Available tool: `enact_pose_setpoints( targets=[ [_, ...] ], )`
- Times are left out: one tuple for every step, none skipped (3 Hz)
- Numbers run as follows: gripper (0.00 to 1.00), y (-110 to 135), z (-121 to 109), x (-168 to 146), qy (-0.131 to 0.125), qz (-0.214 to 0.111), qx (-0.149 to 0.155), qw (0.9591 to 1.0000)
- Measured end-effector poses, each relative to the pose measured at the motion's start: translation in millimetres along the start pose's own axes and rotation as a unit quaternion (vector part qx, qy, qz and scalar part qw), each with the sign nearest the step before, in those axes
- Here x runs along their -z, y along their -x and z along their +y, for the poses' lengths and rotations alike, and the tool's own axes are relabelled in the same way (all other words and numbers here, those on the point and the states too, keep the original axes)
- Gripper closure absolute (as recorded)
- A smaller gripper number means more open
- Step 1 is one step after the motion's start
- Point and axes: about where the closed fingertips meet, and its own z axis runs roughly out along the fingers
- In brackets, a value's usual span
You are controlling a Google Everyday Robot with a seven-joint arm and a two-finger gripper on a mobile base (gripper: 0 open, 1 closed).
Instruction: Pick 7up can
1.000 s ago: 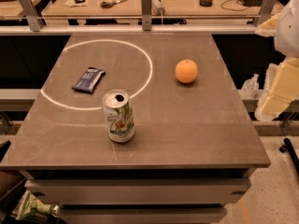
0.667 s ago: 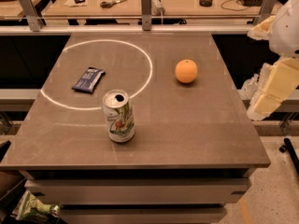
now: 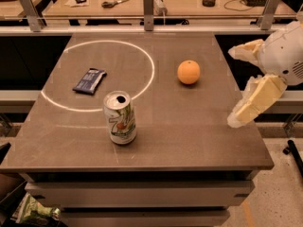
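Observation:
The 7up can (image 3: 120, 117) stands upright on the brown table (image 3: 189, 131), left of centre and toward the front edge; it is white-silver with a green logo and an opened silver top. My gripper (image 3: 233, 86) hangs at the table's right edge, well to the right of the can and level with it. Its two pale fingers (image 3: 255, 100) are spread apart, open, with nothing between them.
An orange fruit (image 3: 189, 72) lies between the can and the gripper, a bit farther back. A flat dark-blue snack wrapper (image 3: 89, 81) rests inside a white circle painted on the table. A railing and a desk with small items run behind. A green bag (image 3: 33, 211) lies on the floor.
My gripper has moved left and down, from off the right side to the table's right edge. The can, orange and wrapper have not moved.

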Motion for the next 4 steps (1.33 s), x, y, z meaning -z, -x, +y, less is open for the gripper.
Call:
enact_pose_setpoints(
  targets=[
    [0.00,25,18,-17,0.024,-0.099,-0.014,0.9947],
    [0.00,61,37,-28,0.040,-0.197,-0.029,0.9791],
    [0.00,113,53,-44,0.058,-0.291,-0.050,0.9536],
    [0.00,157,49,-66,0.057,-0.343,-0.070,0.9348]
  ],
)
